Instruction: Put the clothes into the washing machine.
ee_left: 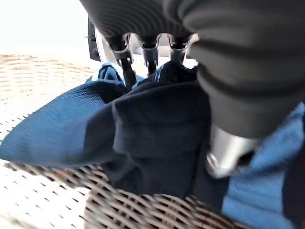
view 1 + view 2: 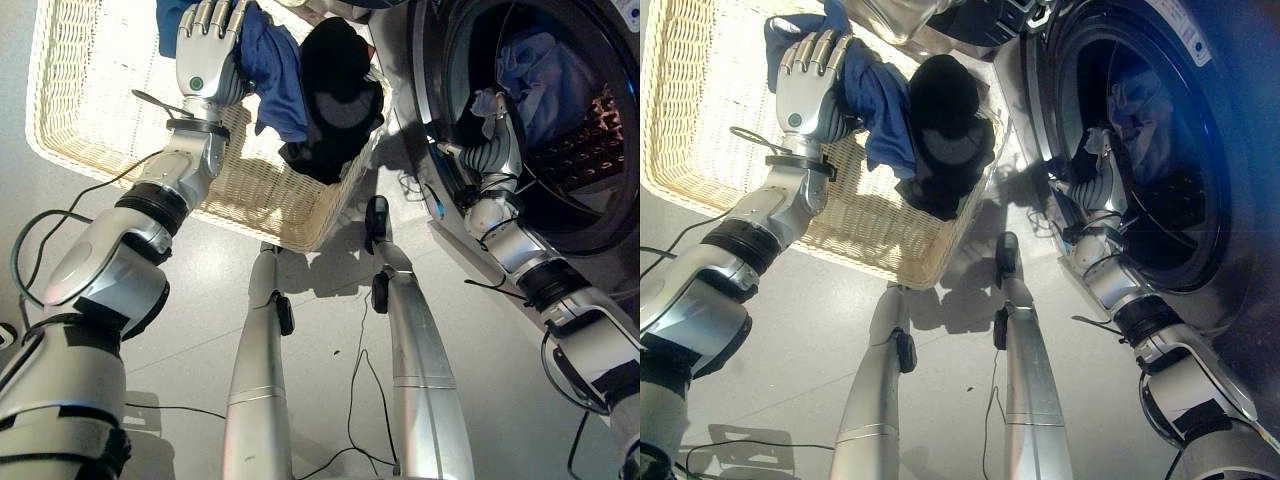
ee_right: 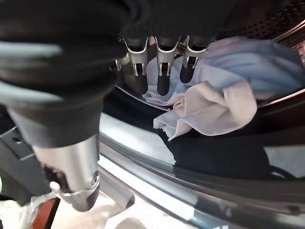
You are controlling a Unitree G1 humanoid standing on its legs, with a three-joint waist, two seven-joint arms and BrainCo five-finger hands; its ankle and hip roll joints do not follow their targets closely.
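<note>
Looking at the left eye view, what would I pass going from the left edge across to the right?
Cream woven wicker basket → robot's left hand → blue cloth garment → black garment draped over the basket's edge → robot's right hand at the washing machine's door opening → pale blue clothes inside the dark washing machine drum.

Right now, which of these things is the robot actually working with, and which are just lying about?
Working with:
blue garment under the left hand
wicker basket
washing machine
pale cloth by the right hand

Lying about:
black garment
pale blue clothes inside the drum
</note>
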